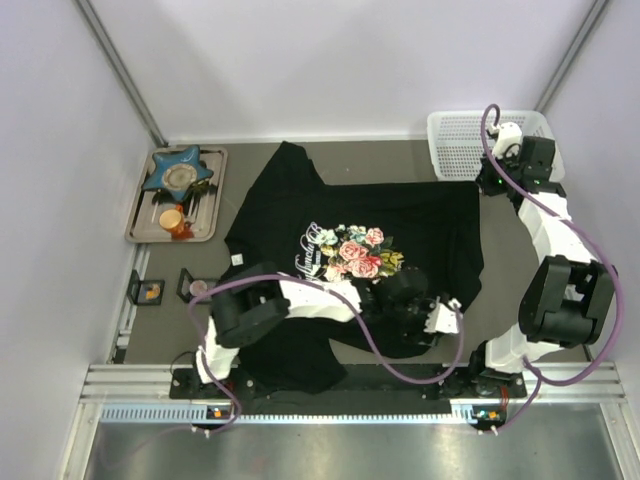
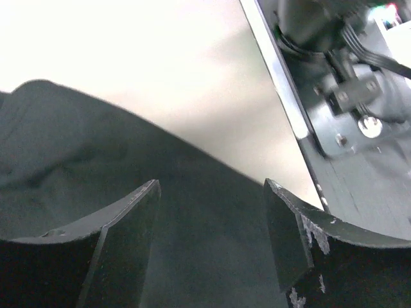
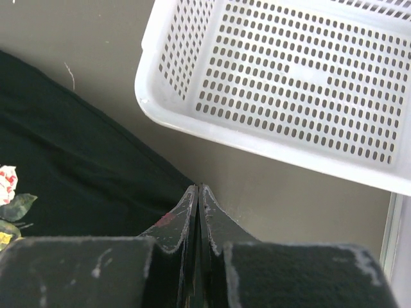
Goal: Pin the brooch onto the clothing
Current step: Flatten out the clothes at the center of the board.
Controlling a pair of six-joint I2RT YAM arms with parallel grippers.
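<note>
**Brooch not pinned yet**

The small pale brooch (image 1: 198, 287) sits left of the black shirt (image 1: 450, 230), not on it. Over the shirt's hem the left fingers (image 2: 128, 224) hang wide open and empty. The right fingers (image 3: 192, 208) are closed on the shirt's corner.

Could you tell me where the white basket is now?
In the top view, the white basket sits far right, beside the right gripper, beyond the T-shirt.

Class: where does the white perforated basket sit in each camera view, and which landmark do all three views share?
Top external: white basket at the upper right.
Left wrist: not in it.
Right wrist: it fills the upper right.
Shared landmark: the black T-shirt.
</note>
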